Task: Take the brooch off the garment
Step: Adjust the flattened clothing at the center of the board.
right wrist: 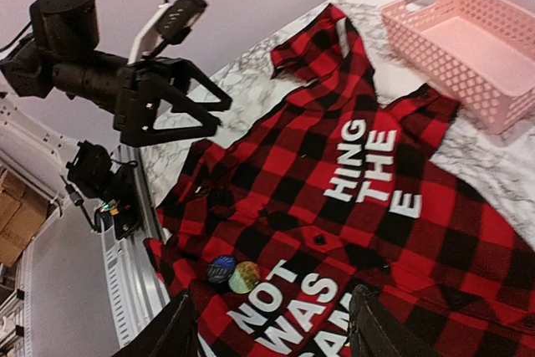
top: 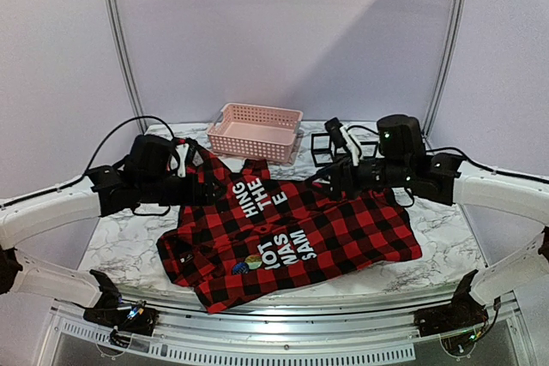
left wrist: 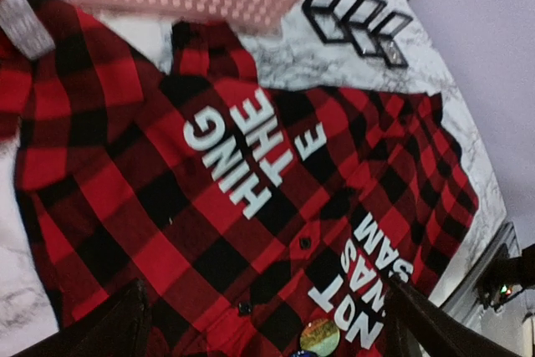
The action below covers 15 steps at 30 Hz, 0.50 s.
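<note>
Left claw [left wrist: 266,290], wide open, and right claw [right wrist: 274,294], partly open, both hang empty over the plaid shirt [top: 343,229] on the desk [top: 129,246], with the round brooch [top: 249,263] pinned by the lettering, nearer the desk's front edge than either, and I'd say closer to the left one.

Garment [top: 292,229]: red-and-black plaid shirt with dark buttons, spread front-up on the marble counter [top: 120,255].
Pose: lies aslant, collar toward the near left, hem toward the right, a near corner at the front edge.
Lettering: white block words, broken by folds, reading "HING THE E" and "NOT WAS SAM".
Brooch [right wrist: 245,277]: round, green-yellow-orange, on the shirt front just beside "NOT".
Second pin [right wrist: 221,268]: round, dark blue, touching the brooch.
</note>
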Available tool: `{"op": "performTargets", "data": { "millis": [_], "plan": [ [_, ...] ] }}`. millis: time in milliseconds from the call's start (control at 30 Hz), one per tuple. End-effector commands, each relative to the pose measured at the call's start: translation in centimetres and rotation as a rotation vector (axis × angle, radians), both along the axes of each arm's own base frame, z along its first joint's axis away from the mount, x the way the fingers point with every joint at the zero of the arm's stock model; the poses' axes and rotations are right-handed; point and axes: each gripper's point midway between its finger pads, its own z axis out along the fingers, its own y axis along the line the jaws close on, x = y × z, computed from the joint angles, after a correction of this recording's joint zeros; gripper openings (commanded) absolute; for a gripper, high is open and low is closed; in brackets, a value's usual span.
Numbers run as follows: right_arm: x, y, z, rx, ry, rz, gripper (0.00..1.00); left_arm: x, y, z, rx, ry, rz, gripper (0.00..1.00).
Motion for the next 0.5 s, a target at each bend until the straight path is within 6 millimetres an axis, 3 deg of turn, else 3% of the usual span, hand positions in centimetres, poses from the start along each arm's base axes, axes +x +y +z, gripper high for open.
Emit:
{"op": "performTargets", "data": {
  "millis": [0,233,467],
  "plan": [
    [-3.7,4.0,-2.3,0.046,0.048,0.135,0.60,-1.6,-1.7,-3.3,-0.007,0.097,0.039,0.97],
    [-7.4,8.8,-7.4,0.004,0.126,0.255,0.52,-2.6,-4.0,-7.0,-0.054,0.193,0.018,0.98],
    [-9.7,11.7,-13.0,-0.109,0.189,0.302,0.48,-3.2,-3.6,-10.7,-0.018,0.251,0.030,0.99]
  ]
}}
